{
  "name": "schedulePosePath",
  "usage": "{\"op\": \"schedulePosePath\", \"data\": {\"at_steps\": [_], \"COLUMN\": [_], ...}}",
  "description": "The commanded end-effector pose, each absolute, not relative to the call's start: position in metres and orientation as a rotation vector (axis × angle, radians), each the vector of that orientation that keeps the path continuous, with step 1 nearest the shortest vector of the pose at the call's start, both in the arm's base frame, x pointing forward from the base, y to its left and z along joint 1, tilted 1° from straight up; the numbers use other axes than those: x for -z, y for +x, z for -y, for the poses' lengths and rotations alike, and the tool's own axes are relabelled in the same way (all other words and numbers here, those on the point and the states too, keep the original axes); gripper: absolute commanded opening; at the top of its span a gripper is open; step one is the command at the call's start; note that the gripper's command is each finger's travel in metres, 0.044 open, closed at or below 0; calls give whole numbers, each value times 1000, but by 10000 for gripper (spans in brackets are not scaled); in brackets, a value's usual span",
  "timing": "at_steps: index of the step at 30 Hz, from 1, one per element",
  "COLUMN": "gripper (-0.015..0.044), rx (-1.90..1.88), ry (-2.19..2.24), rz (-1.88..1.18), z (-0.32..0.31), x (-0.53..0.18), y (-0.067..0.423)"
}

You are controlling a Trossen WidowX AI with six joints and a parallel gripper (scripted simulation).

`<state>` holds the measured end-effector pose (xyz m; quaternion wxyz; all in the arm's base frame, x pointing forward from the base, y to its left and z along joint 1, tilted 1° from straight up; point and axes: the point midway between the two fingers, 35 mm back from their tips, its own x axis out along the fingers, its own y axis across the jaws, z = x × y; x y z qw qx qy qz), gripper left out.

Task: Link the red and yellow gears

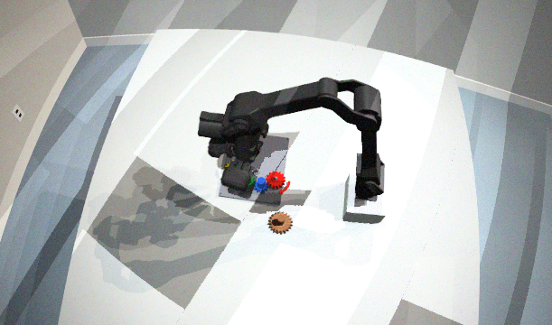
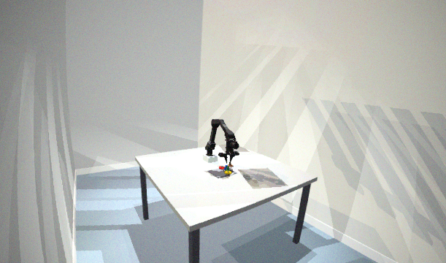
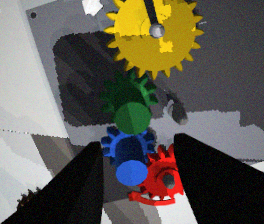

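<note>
My gripper [image 3: 137,147] [image 2: 228,164] is open and empty above the gears on the grey board [image 1: 276,146] [image 3: 43,45]. The yellow gear [image 3: 133,50] [image 1: 227,165] with its black stripe is at the top of the wrist view. A green gear [image 3: 143,91] [image 1: 252,181] with a tall hub is beside it, then a blue gear [image 3: 125,150] [image 1: 260,185] with a tall hub, then the red gear [image 3: 153,180] [image 1: 276,181]. They form a row, teeth close together. Exact seating is not clear. A brown gear [image 1: 286,224] [image 3: 28,198] stands on the table.
A bare peg [image 3: 178,112] stands right of the green gear in the wrist view. The red arrow [image 1: 285,187] [image 3: 155,203] is beside the red gear, and the white arrow [image 3: 92,6] is near the yellow gear. The arm hides part of the board in the top view.
</note>
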<state>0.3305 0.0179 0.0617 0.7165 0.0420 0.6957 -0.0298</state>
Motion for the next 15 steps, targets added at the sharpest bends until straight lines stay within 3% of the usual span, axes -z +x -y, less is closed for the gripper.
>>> {"op": "schedulePosePath", "data": {"at_steps": [1, 9, 15], "gripper": [219, 429, 440], "rx": [71, 71, 71], "ry": [97, 97, 97], "rz": [-1548, -1549, -1549], "z": [-17, -17, -17], "x": [-82, -108, -108], "y": [328, 324, 324]}}
